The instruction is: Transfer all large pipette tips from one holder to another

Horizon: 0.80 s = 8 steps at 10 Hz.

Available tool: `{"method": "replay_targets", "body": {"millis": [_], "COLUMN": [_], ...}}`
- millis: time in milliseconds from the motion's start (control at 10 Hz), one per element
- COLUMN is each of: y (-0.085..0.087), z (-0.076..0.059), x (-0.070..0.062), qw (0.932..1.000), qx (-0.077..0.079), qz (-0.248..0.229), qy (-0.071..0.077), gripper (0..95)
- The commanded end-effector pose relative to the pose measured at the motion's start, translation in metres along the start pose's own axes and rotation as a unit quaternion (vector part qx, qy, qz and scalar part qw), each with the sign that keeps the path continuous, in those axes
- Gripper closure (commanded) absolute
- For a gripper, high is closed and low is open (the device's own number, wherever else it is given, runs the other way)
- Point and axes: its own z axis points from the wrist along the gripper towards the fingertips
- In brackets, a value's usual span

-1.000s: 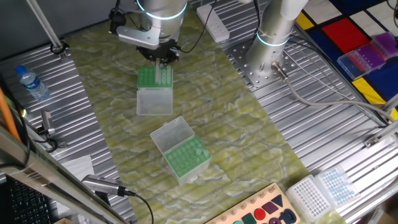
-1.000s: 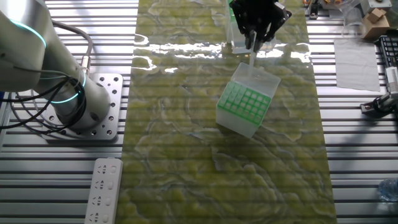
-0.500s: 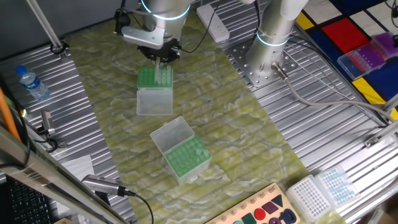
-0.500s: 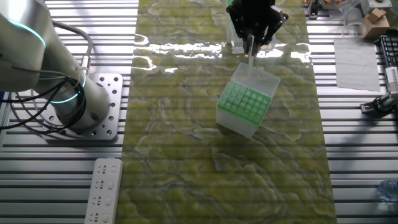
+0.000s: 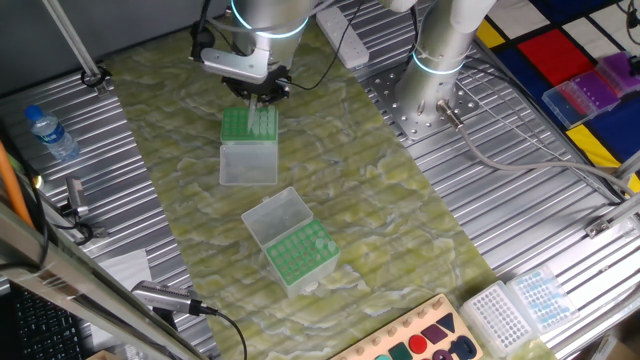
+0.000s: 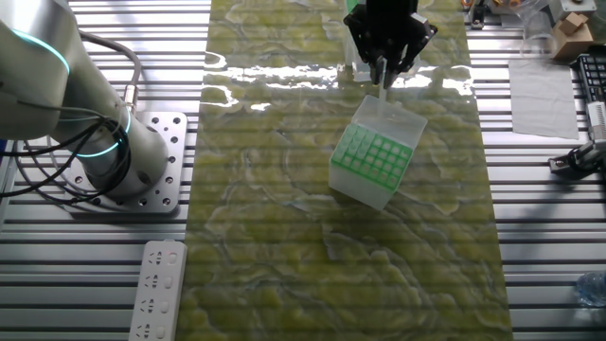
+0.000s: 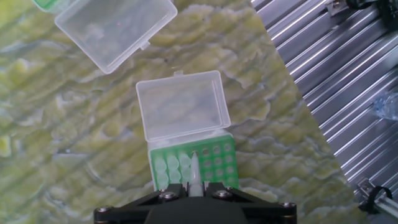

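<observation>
Since the earlier frames the tool (image 5: 262, 95) has come down a little above the far green holder (image 5: 248, 124), and the pale tip pinched in it now hangs lower over that rack. In the other fixed view the tool (image 6: 383, 80) sits at the top edge of the green mat (image 6: 284, 246), with one large pipette tip (image 6: 383, 92) held between its narrow-set fingers, pointing down.

Taking the far green holder as the landmark and going left to right in the one fixed view: a water bottle (image 5: 50, 133) lies well to its left on the ribbed metal bench (image 5: 520, 200); the holder itself stands directly under the tool, its clear lid (image 5: 248, 163) hinged open on the side nearer the camera; the second holder (image 5: 299, 251), also green with its lid open, stands nearer the camera and slightly to the right, well apart from the first; the arm's base (image 5: 440, 60) rises further to the right, off the mat.

In the hand view the gripped tip (image 7: 194, 175) points down at the green rack (image 7: 194, 163), where a few whitish large pipette tips (image 7: 168, 167) fill the left columns and the holes to the right are bare. The other holder's open lid (image 7: 115, 28) shows at the upper left.
</observation>
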Motion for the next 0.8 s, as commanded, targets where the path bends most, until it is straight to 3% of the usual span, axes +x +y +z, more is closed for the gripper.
{"method": "replay_targets", "body": {"millis": [100, 800], "y": [0.000, 0.006], "z": [0.001, 0.012], "x": [0.000, 0.004], "qw": [1.0000, 0.9996], "qx": [0.002, 0.020], "qz": [-0.001, -0.007], "qy": [0.000, -0.018], "gripper": [95.0, 95.0]}}
